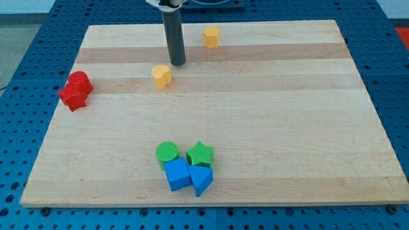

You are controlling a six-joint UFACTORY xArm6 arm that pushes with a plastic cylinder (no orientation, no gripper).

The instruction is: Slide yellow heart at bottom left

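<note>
The yellow heart (162, 75) lies on the wooden board (287, 115) in the upper left-centre. My tip (177, 64) is down on the board just above and to the right of the heart, close to it; touching cannot be told. A second yellow block, roughly hexagonal (211, 36), sits near the view's top, to the right of the rod.
Two red blocks (76, 90) sit together at the board's left edge. Near the view's bottom centre is a cluster: a green cylinder (167, 152), a green star (200, 154), a blue cube (177, 174) and a blue triangle (201, 180). Blue pegboard surrounds the board.
</note>
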